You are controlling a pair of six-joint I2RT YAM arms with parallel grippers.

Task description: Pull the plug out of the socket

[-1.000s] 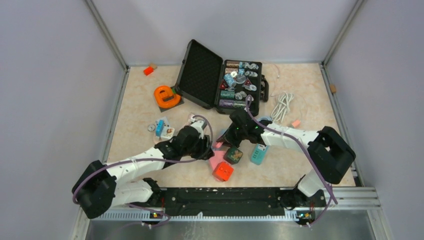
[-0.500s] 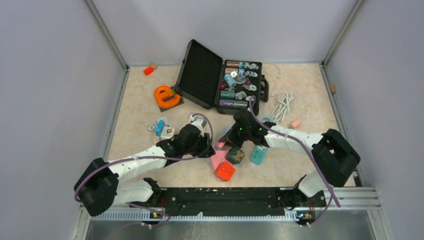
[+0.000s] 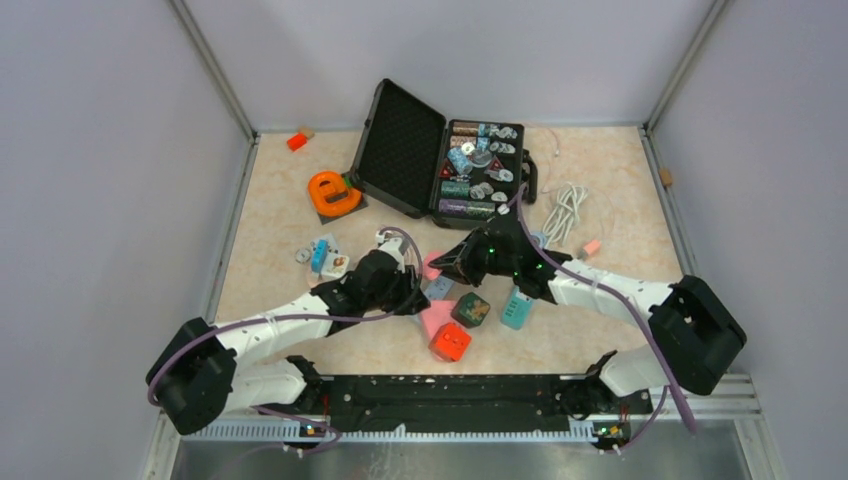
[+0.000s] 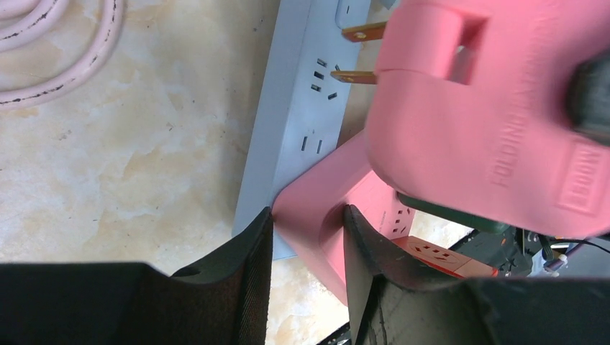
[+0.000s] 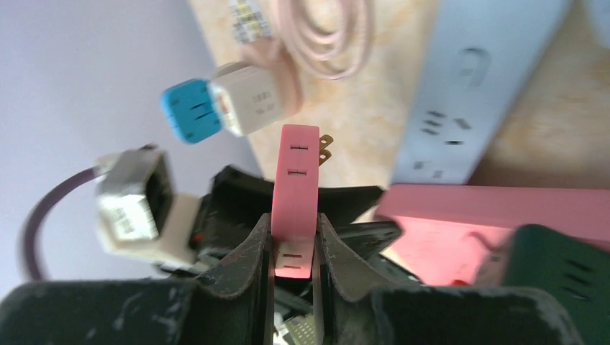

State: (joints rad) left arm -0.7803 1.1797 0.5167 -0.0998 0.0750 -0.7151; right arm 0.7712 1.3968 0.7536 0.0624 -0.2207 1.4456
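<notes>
Right gripper (image 5: 295, 224): clamped on the pink plug (image 5: 296, 172), which is pinched flat between the fingers.
Plug: held lifted, brass prongs (image 4: 354, 75) bared (both out of any slot), just beside the grey power strip (image 4: 291, 129).
Left gripper (image 4: 308, 215): closed around a corner of the pink socket block (image 4: 320, 190).

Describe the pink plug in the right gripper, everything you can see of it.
The pink plug is a flat, smooth plastic block with rounded corners. It has raised lettering on its broad face and slot marks along its thin edge. Two bare brass prongs stick out of one end, inserted in nothing, and show in front of the grey power strip. The right gripper is shut on its two broad faces, holding it edge-on.
</notes>
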